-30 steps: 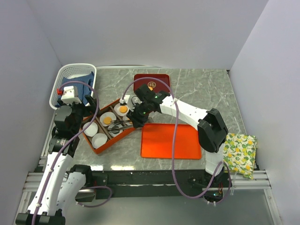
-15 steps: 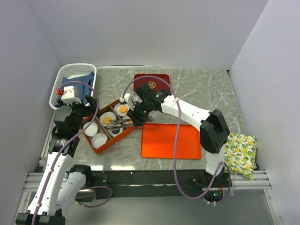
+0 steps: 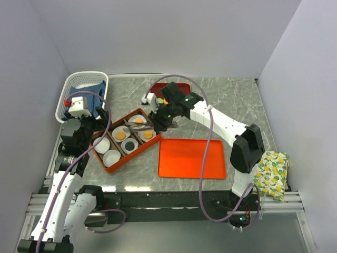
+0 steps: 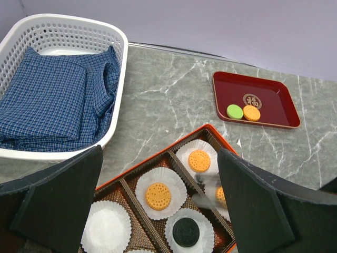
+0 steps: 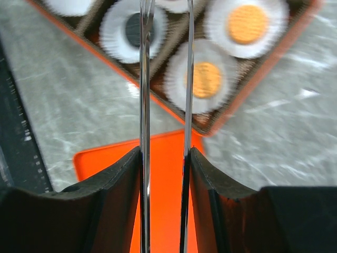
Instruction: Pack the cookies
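An orange box [image 3: 108, 167] holds white paper cups. Three orange cookies [image 3: 138, 120] [image 4: 158, 196] and one black cookie [image 3: 130, 143] [image 4: 186, 232] lie in cups. A green cookie [image 4: 235, 111] and an orange cookie [image 4: 251, 113] lie on the dark red tray [image 4: 274, 100]. My right gripper [image 3: 157, 121] [image 5: 164, 153] is shut on metal tongs [image 5: 143, 79]. The tong tips are apart and empty over the box's right end. My left gripper [image 3: 101, 114] [image 4: 159, 153] is open and empty above the box's left side.
A white basket [image 3: 84, 84] [image 4: 63, 31] with a blue checked cloth stands at the back left. An orange lid [image 3: 192, 158] lies right of the box. A lemon-print cloth [image 3: 269, 171] hangs at the right edge. Two cups [image 3: 101, 145] at the box's left end are empty.
My right gripper with the tongs has moved back and to the right, off the box's middle. The black cookie and an orange cookie beside it now show. The left arm has not moved.
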Robot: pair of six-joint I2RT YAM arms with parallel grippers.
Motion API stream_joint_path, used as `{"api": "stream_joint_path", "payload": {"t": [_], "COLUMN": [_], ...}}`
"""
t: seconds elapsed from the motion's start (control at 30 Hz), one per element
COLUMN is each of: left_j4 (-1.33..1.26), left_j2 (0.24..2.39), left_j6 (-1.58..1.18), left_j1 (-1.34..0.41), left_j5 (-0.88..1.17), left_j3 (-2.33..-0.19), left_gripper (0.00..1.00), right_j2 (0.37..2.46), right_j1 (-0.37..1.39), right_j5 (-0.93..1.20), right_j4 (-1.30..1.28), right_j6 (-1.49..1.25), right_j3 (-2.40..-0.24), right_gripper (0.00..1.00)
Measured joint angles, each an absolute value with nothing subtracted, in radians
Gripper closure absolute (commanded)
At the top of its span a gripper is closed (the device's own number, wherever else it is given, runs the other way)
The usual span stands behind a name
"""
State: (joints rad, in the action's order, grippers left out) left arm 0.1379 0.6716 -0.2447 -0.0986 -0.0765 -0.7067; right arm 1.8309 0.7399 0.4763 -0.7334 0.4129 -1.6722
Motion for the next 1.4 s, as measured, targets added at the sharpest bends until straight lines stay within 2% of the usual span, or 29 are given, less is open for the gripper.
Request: {"api": "stream_joint_path", "payload": {"t": [0.4,0.63,1.0,1.4], "left_j4": [0.137,0.138,0.138,0.137], "left_j2": [0.674,0.681,0.685,0.685], "left_j6": [-0.245,-0.245,-0.245,-0.245], "left_j1": [-0.099,-0.099,-0.099,-0.099], "left_j5": [-0.076,-0.076,-0.076,-0.076], "left_j3": [-0.707,-0.707,-0.707,-0.707], "left_gripper": [0.03,0.04,0.04,0.04], "right_j2": [1.831,1.905,2.071,2.086], "right_j1": [0.454,0.337,0.298,0.296], "right_j5": [0.436,0.377,0.356,0.36], "right_j4": [-0.726,-0.725,-0.766,-0.795], "right_j6": [0.357,0.307,0.296,0.281], "right_j3": [-1.709,-1.808,-1.882,-1.927], "right_gripper": [0.54,0.53,0.52,0.5]}}
